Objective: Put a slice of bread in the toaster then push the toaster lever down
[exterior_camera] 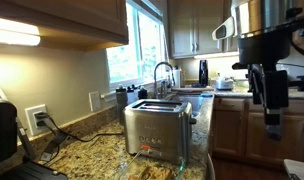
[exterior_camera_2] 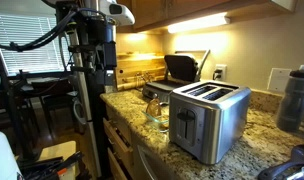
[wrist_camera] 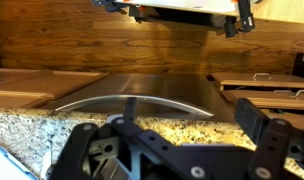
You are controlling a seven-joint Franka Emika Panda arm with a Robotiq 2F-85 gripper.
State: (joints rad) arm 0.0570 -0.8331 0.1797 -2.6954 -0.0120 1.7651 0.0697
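Hanging well apart from the toaster (exterior_camera: pixel 157 130), the hand (exterior_camera: pixel 272 125) is spread wide, empty. Fetching the slice of bread (exterior_camera: pixel 152 172), apparently on the tabletop (exterior_camera: pixel 92 142) just before the toaster, seems the step; next, lower over it.

Both exterior views show you the toaster (exterior_camera: pixel 157 130) (exterior_camera_2: pixel 209 120) close up from opposite sides; your wrist view looks down over the counter's edge.

Kitchen. Speckled granite counter (wrist_camera: pixel 17 130) lies below the claw (wrist_camera: pixel 167 135). In an exterior view, wood cabinets (exterior_camera: pixel 227 125) stand behind the claw, and a daylit window (exterior_camera: pixel 142 45) sits well beyond it, above a faucet (exterior_camera: pixel 164 75). Under-cabinet light (exterior_camera: pixel 12 37) is on, farthest from the claw; wall outlet (exterior_camera: pixel 36 118) is below the light.
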